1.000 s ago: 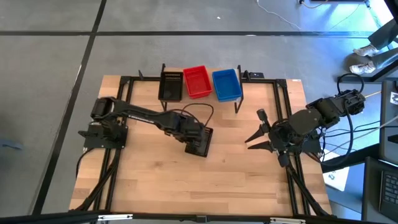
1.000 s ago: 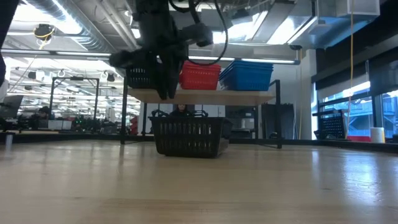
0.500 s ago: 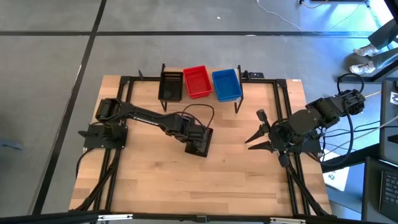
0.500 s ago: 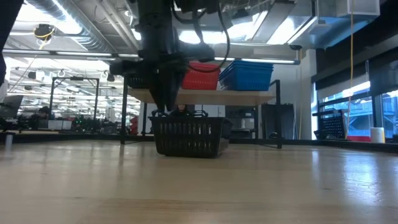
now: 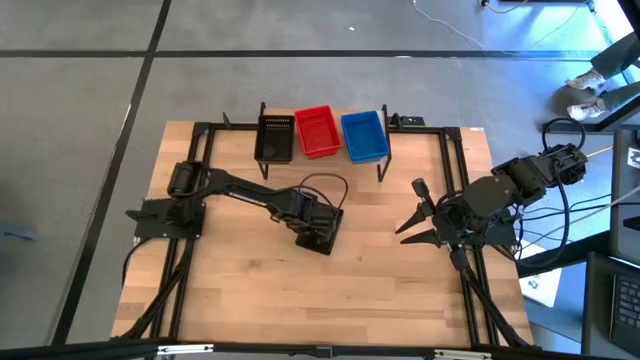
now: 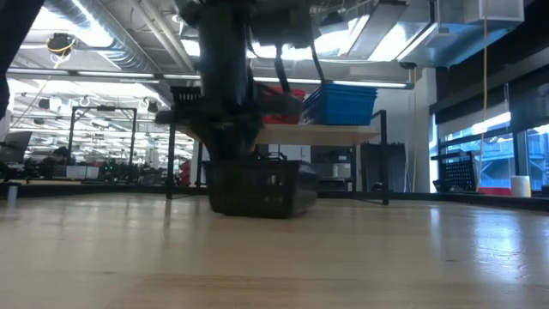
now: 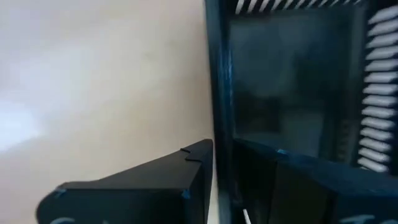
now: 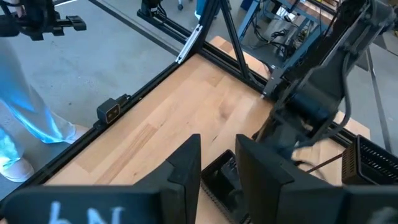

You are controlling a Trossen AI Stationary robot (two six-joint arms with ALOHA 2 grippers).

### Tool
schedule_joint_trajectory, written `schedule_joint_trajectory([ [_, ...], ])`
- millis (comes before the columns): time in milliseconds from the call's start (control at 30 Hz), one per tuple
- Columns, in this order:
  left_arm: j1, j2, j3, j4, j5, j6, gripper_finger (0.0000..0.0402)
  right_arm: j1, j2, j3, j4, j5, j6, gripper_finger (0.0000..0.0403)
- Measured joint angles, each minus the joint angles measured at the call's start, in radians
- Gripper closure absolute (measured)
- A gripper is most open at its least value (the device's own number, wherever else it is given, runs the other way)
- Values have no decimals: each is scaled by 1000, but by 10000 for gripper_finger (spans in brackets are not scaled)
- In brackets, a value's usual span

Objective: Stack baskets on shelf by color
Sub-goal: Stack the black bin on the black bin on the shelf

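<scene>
Left tool (image 5: 318, 226), fingers nearly closed astride the rim of the black basket (image 5: 322, 235) on the desk (image 5: 380, 280); a shallow pinch risks tipping it; right tool (image 5: 412, 222) waits spread.

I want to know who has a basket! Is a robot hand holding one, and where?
The left gripper has its fingers astride one wall of the black basket on the table; whether they are squeezing it cannot be told. The right gripper holds nothing.

Left end effector (image 5: 322, 226) over the black basket (image 5: 322, 240) blocks mid-surface (image 5: 380, 290); the near half lies open
</scene>
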Motion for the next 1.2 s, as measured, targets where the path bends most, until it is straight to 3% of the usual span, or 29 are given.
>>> schedule_joint_trajectory([
  [233, 3, 29, -3, 31, 74, 122, 352, 0, 0, 0, 0, 0, 0, 304],
  [433, 12, 10, -1, 16, 97, 174, 397, 0, 0, 0, -2, 0, -2, 304],
  [733, -22, -135, 68, -22, 154, 150, 401, 0, 0, 0, -22, 0, -4, 304],
  [867, -43, -222, 179, -140, 88, 125, 401, 0, 0, 0, -28, 0, -5, 304],
  [1067, -40, -327, 392, -470, -135, 14, 401, 0, -1, 0, -60, 1, 7, 304],
  [1200, -9, -378, 483, -634, -224, -27, 401, -1, -1, 0, -61, 10, 80, 304],
])
